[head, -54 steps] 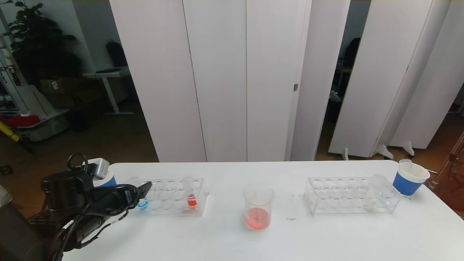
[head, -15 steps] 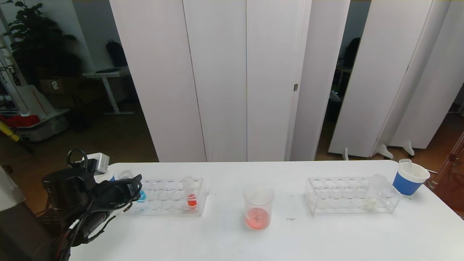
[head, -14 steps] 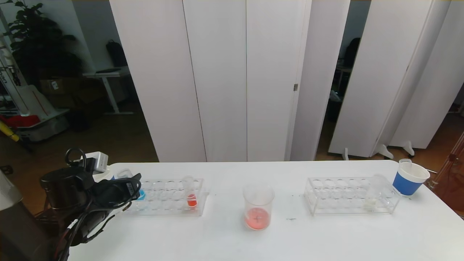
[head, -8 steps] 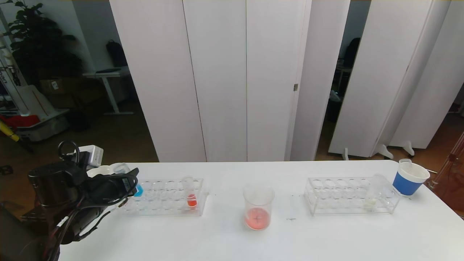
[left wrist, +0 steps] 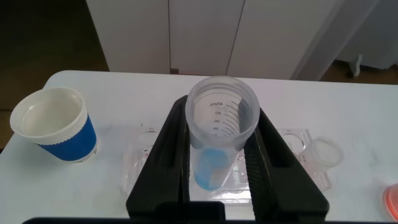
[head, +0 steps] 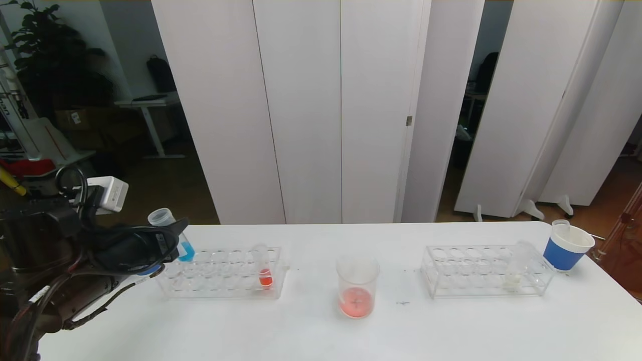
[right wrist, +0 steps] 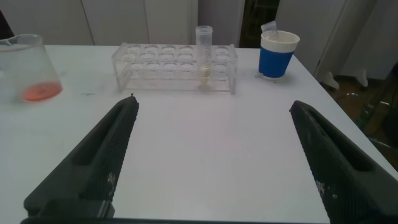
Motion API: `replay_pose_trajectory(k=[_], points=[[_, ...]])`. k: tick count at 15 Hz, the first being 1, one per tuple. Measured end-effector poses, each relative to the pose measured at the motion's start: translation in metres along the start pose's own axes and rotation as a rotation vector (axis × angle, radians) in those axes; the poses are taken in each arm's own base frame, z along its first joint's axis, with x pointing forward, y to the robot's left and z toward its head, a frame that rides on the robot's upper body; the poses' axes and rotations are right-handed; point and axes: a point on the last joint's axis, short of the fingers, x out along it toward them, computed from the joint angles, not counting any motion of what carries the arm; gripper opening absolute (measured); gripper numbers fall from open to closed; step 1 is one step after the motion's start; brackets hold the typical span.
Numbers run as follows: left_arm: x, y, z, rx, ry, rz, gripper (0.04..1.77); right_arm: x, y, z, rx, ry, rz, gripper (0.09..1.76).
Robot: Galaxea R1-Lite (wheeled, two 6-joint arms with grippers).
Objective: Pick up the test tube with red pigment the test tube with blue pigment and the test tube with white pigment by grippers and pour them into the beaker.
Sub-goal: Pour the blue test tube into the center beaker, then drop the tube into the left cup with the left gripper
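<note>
Here, clear round-bottomed blue-tinted tube [left wrist: 219, 137]

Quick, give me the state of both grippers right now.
Left gripper: closed on the test tube with blue pigment, lifted above the rack.
Right gripper: open, holding nothing, above the table.

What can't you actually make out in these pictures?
- Head view: the right gripper is out of frame.
- Head view: the left gripper and its arm cover most of the left paper cup.
- Left wrist view: the beaker is cut off by the edge.
</note>
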Motion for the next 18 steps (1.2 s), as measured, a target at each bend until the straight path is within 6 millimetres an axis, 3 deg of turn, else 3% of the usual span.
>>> replay_pose_trajectory(k=[4,10,18], points=[[-0.024,-0.014,0.026,0.019,-0.002,-0.084,0.59,0.0,0.0,0.0,0.0,0.0,0.0,1.75],[-0.052,-0.058,0.056,0.079,-0.077,-0.298,0.59,0.0,0.0,0.0,0.0,0.0,0.0,1.75],[-0.053,-0.105,0.047,0.224,-0.073,-0.492,0.59,0.0,0.0,0.0,0.0,0.0,0.0,1.75]])
